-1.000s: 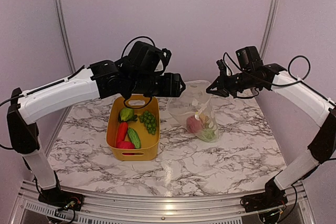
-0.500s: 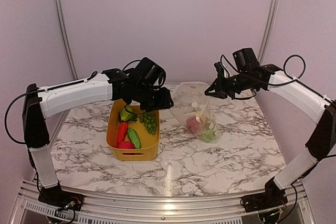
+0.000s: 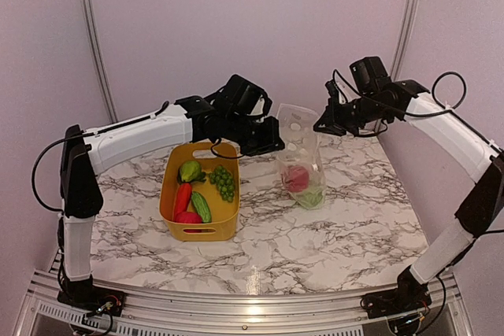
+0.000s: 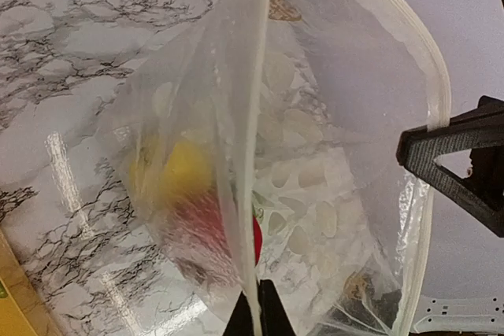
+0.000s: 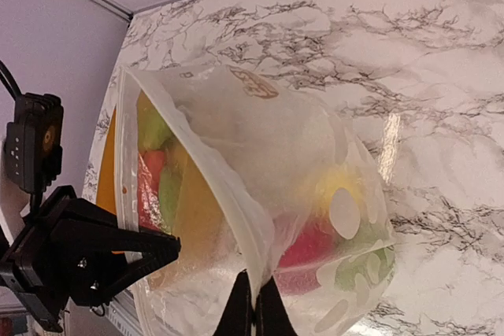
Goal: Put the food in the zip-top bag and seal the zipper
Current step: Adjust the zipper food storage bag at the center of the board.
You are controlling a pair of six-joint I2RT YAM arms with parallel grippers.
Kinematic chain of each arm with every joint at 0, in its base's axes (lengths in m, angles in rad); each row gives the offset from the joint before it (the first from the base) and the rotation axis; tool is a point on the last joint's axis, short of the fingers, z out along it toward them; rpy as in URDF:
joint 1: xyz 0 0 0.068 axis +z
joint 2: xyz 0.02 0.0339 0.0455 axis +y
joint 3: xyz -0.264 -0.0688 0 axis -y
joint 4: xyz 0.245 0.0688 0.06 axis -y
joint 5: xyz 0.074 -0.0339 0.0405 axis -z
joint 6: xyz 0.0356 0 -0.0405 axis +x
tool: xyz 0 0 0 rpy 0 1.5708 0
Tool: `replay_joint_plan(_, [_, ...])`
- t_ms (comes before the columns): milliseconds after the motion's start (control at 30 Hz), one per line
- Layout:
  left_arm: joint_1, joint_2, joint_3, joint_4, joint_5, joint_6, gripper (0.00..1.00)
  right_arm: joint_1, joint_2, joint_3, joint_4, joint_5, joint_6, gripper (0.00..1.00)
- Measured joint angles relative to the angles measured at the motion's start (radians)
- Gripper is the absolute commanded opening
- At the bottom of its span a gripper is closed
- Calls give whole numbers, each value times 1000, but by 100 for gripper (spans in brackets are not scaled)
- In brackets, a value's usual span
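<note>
Food lies in two places. From above, the zip-top bag hangs upright between the two arms with its bottom down at the marble table; whether it rests there I cannot tell. A red toy fruit and a green piece sit low inside it. Near it on the left, the yellow bin holds green grapes, a cucumber, a green fruit and a long red carrot. The left gripper meets the bag's upper left edge and the right gripper its upper right edge, but from this height the fingers cannot be made out.

The wrist cameras show them. In the left wrist view its own fingertips are pressed together on the zipper. The strip rises straight from the pinch, the mouth gapes wide to the right, and the other arm's black finger is on the far rim. Only the wrist views show a yellow lemon beside the red fruit. In the right wrist view its fingertips are likewise closed on the opposite rim, and the bin's yellow shows through the plastic.
</note>
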Motion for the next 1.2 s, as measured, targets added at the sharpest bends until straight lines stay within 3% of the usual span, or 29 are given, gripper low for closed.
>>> replay_joint_plan(167, [-40,-35,28,138,-19,22,0,1,2,151,-69,119,-47,0])
replay_joint_plan(433, [-70,-23,143,69,-79,54,0,2,-1,109,-118,175,-56,0])
replay_joint_plan(667, [-65,-11,151,57,-117,60,0,3,-1,241,-152,220,-86,0])
replay_joint_plan(700, [-62,-1,156,60,-107,51,9,3,0,248,-153,224,-97,0])
replay_joint_plan(733, [-60,10,159,66,-95,45,33,3,1,248,-153,225,-100,0])
replay_joint_plan(767, [-57,25,164,76,-78,34,49,3,1,246,-156,230,-106,0])
replay_joint_plan(900, [-51,73,166,103,-34,24,98,-3,1,202,-155,269,-132,0])
replay_joint_plan(1033, [-51,60,144,108,-35,55,99,-8,-7,112,-149,283,-146,0])
replay_joint_plan(1200, [-51,-101,-30,102,-64,103,99,-8,-42,24,-147,281,-146,0])
